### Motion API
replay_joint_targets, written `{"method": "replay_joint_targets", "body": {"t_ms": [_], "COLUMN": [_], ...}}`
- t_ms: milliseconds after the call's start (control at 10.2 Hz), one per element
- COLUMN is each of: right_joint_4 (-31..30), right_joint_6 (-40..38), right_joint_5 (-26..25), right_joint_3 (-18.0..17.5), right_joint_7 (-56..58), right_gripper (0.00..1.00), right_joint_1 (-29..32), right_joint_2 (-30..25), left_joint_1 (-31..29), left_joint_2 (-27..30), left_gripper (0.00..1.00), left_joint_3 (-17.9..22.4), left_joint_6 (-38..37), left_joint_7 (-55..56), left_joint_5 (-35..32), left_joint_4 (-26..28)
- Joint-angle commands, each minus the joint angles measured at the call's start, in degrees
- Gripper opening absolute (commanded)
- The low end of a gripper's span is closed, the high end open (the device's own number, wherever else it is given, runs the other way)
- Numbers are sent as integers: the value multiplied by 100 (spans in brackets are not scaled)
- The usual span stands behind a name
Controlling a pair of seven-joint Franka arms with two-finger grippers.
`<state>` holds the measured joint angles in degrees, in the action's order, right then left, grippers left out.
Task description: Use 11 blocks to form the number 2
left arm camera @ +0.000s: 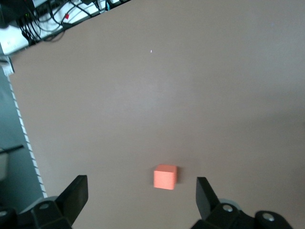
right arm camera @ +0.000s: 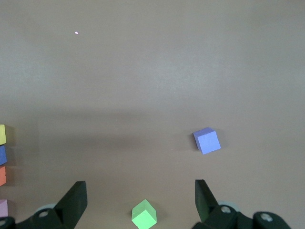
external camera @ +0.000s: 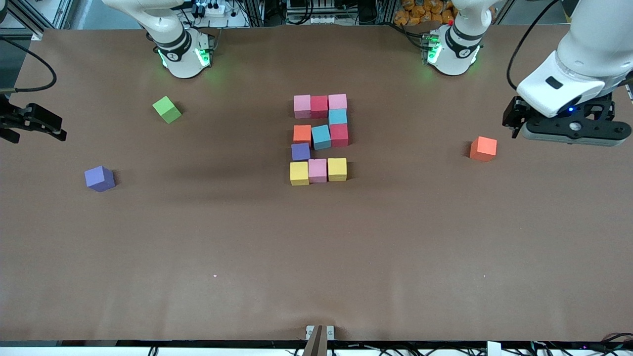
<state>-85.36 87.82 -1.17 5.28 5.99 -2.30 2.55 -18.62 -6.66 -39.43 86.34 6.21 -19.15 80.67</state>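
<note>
The left gripper (external camera: 568,129) is hanging with its fingers spread wide and holding nothing, over the table (external camera: 316,257) at the left arm's end, close to that edge; a loose orange block (external camera: 483,149) is sitting on the table just beside it, toward the middle. The right gripper (external camera: 34,123) is hovering at the right arm's end, right at that table edge, fingers (right arm camera: 74,202) apart and empty, with a loose purple block (external camera: 100,178) and a green block (external camera: 166,109) lying near it, well apart from each other. Wide bare tabletop is stretching between each gripper and the number 2 (external camera: 320,139) at the table's middle, and all along the edge nearest the front camera. The digit is counting eleven blocks: three pink, two red, two light blue, two yellow, one orange, one purple.
</note>
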Motion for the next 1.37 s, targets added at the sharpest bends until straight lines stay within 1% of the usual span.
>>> {"method": "replay_joint_targets", "body": {"t_ms": [0, 195, 390, 488, 585, 683, 780, 878, 1171, 1268], "right_joint_4": [-217, -226, -226, -226, -217, -226, -217, -217, -217, -217], "right_joint_6": [86, 86, 86, 86, 147, 174, 166, 165, 130, 122], "right_joint_5": [-67, -59, -59, -59, -59, -59, -50, -50, -15, 3], "right_joint_3": [-9, -9, -9, -9, 0, 8, 26, 35, 17, -26], "right_joint_7": [-1, -1, -1, 7, -1, 7, 16, 25, 25, 25], "right_gripper": [100, 100, 100, 100, 100, 100, 100, 100, 100, 100], "right_joint_1": [10, 10, 10, 19, 19, 28, 37, 37, 54, 150], "right_joint_2": [-184, -184, -184, -184, -176, -176, -184, -184, -184, -193], "left_joint_1": [-149, -675, -1046, -795, 251, 1089, 1280, 1273, 1334, 1360], "left_joint_2": [77, 200, 217, 331, 514, 621, 639, 674, 718, 779], "left_gripper": [100, 100, 100, 100, 100, 100, 100, 100, 100, 100], "left_joint_3": [58, 58, 58, 406, 1524, 2466, 2832, 2914, 3003, 3020], "left_joint_6": [-221, -249, -214, -205, -179, -179, -179, -179, -205, -205], "left_joint_7": [310, 328, 249, 232, 232, 84, -240, -286, -366, -383], "left_joint_5": [419, 1121, 1396, 1432, 1423, 1423, 1467, 1606, 1616, 1625], "left_joint_4": [-8, 116, 116, 159, 334, 422, 441, 458, 450, 476]}}
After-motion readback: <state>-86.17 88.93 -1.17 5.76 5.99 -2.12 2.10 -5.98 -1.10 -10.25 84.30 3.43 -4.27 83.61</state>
